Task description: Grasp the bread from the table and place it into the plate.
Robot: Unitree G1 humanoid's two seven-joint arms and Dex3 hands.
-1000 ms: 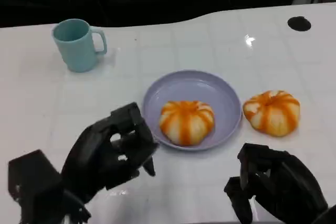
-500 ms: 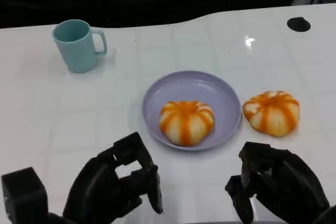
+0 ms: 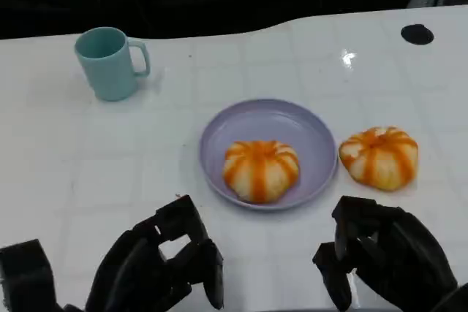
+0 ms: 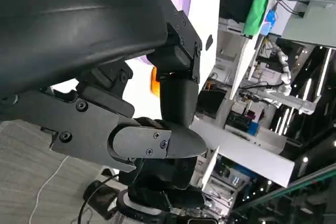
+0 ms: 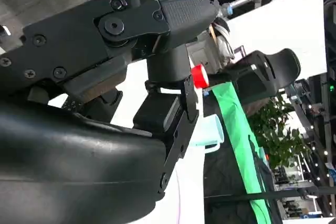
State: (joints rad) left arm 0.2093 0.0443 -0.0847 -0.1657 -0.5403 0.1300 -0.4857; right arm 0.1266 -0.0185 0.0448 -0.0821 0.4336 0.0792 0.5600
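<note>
One bread (image 3: 261, 169) lies in my plate (image 3: 252, 118); another bread (image 3: 379, 156) just right; mug (image 3: 108, 62) far left behind.

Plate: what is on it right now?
One orange-striped bread sits on the plate. A second bread lies on the table beside it. The plate surface under the bread is hidden.

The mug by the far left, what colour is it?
The mug is light teal, clearest in the head view.

- white table (image 3: 66, 158), faint grid lines
- teal mug (image 3: 110, 62) far left
- lavender plate (image 3: 307, 131) centre
- striped orange bread (image 3: 379, 156) just right of the plate, on the tabletop
- black dot (image 3: 417, 33) far right
</note>
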